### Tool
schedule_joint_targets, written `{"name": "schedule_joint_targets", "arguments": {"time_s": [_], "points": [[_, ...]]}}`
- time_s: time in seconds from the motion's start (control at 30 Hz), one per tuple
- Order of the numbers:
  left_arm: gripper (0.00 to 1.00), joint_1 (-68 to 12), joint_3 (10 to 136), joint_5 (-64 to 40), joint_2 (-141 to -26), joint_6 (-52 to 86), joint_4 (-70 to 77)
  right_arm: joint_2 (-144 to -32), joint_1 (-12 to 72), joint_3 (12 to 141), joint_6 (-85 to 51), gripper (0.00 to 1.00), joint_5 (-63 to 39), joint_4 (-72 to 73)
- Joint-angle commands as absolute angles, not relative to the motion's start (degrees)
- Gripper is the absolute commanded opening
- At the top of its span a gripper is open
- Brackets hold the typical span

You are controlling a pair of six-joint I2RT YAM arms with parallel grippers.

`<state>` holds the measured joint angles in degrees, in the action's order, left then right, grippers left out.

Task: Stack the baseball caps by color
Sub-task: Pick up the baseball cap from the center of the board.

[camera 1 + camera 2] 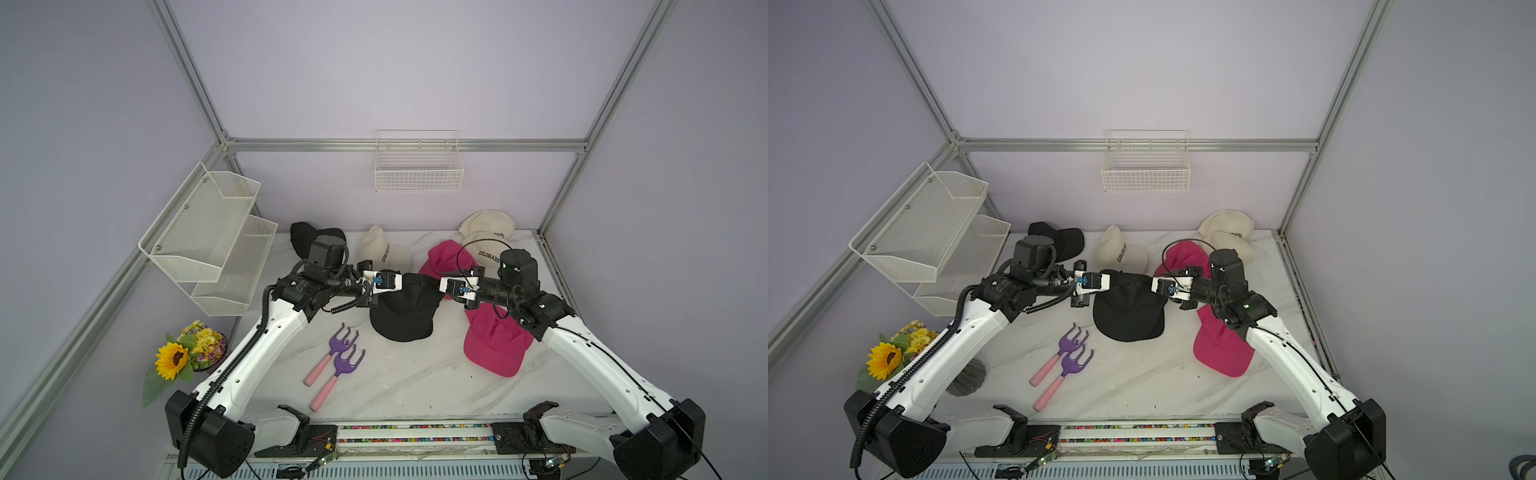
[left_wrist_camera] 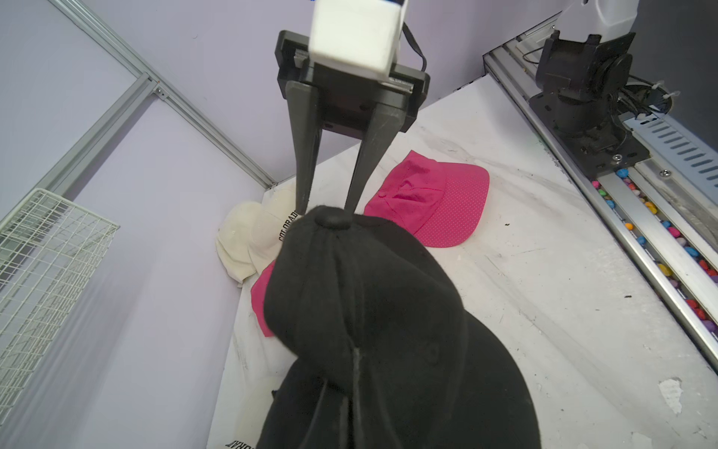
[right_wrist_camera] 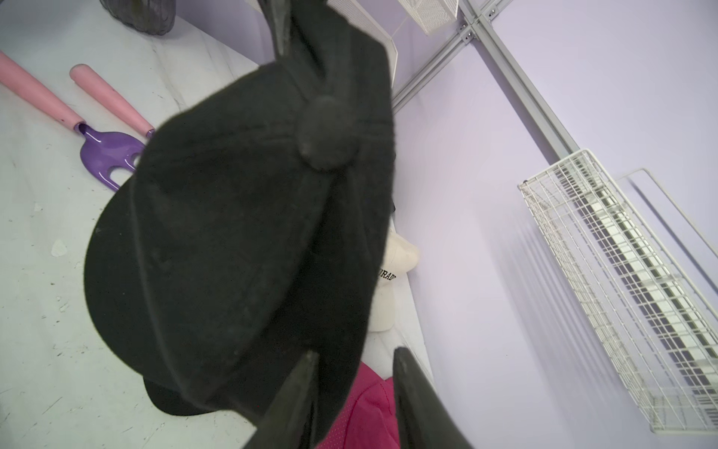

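Lilac walls carry a white wire basket and mesh shelves above a marble tabletop.

"COLORADO" in black on cream cap

blk cap, pink dotted cap, cream cap

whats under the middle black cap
Another black cap; only its brim edge peeks out below the middle cap. The rest of it, and anything beneath, is covered.
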<state>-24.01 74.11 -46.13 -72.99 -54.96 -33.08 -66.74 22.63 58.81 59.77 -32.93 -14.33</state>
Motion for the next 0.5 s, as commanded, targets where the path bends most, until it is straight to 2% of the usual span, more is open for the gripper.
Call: {"name": "schedule_joint_targets", "arguments": {"time_s": [0.0, 0.27, 0.33, 0.37, 0.4, 0.43, 0.47], "points": [[0.0, -23.55, 74.36, -49.82, -71.07, -53.31, -30.48, -67.6, 21.98, 57.67, 59.32, 0.38, -33.64, -12.63], [0.0, -23.38, 74.27, -50.71, -71.17, -54.07, -30.93, -70.58, 21.32, 57.57, 59.96, 0.4, -35.64, -12.99], [0.0, -23.35, 74.36, -50.72, -71.28, -54.31, -31.28, -72.4, 21.24, 57.67, 60.27, 0.38, -35.68, -13.17], [0.0, -23.25, 74.36, -50.71, -71.41, -54.28, -31.35, -72.59, 21.06, 57.91, 60.4, 0.32, -36.21, -13.47], [0.0, -23.12, 74.27, -50.66, -71.47, -54.19, -31.35, -72.61, 20.8, 58.14, 60.27, 0.22, -36.85, -13.69], [0.0, -22.95, 74.1, -50.6, -71.59, -53.9, -31.15, -72.34, 20.38, 58.35, 60.29, 0.09, -37.35, -13.8], [0.0, -22.72, 73.84, -50.45, -71.75, -53.31, -30.65, -71.88, 20.02, 58.31, 60.42, 0.0, -37.65, -13.72]]}}
